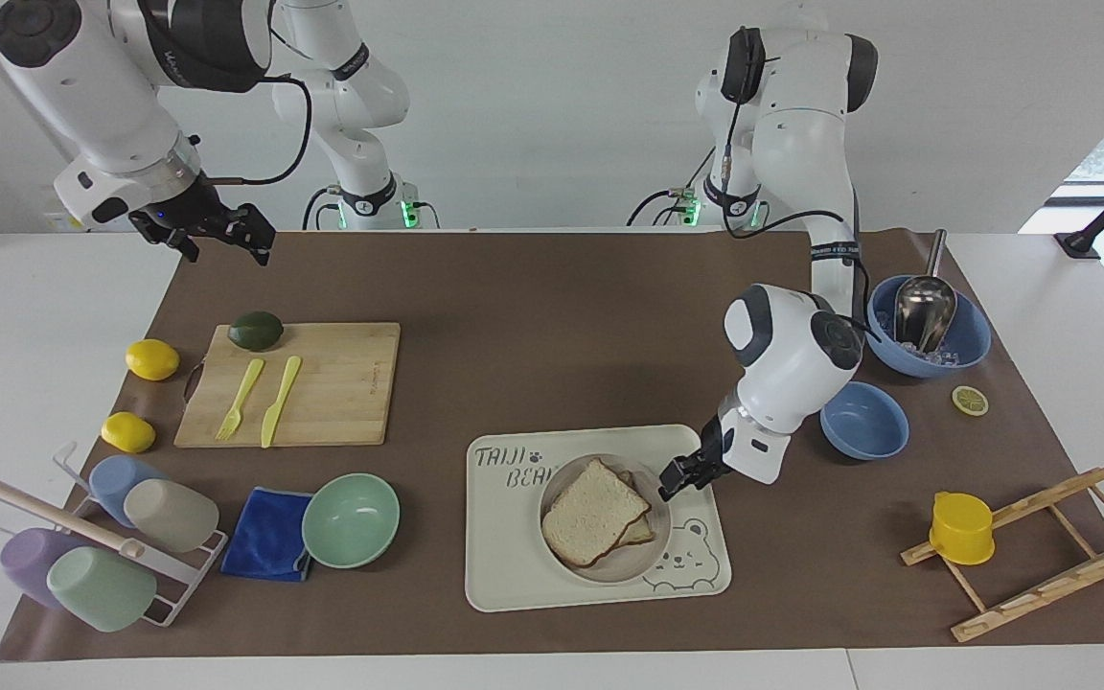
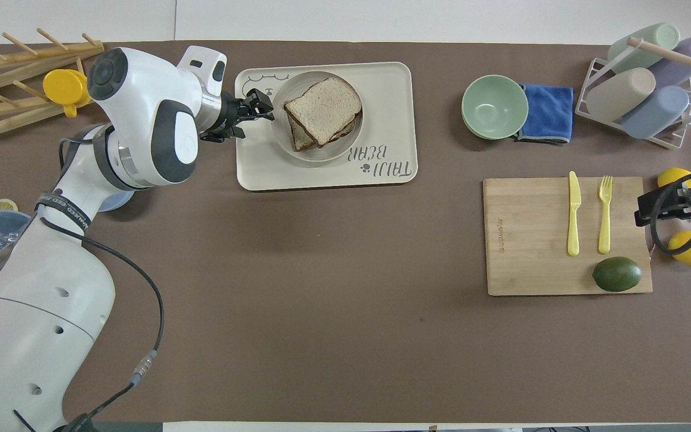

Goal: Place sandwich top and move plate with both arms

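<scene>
- "TAIJI BEAR", in grey outlined capitals with a small paw print between the words, printed on the cream tray [image 1: 514,575] at the corner toward the right arm's end of the table; upside down in the overhead view [image 2: 381,171].
- A bear face drawn at the tray's other end [image 1: 681,565], with no lettering.
- Small engraved mark on the wooden cutting board [image 1: 375,376], too small to read.
</scene>
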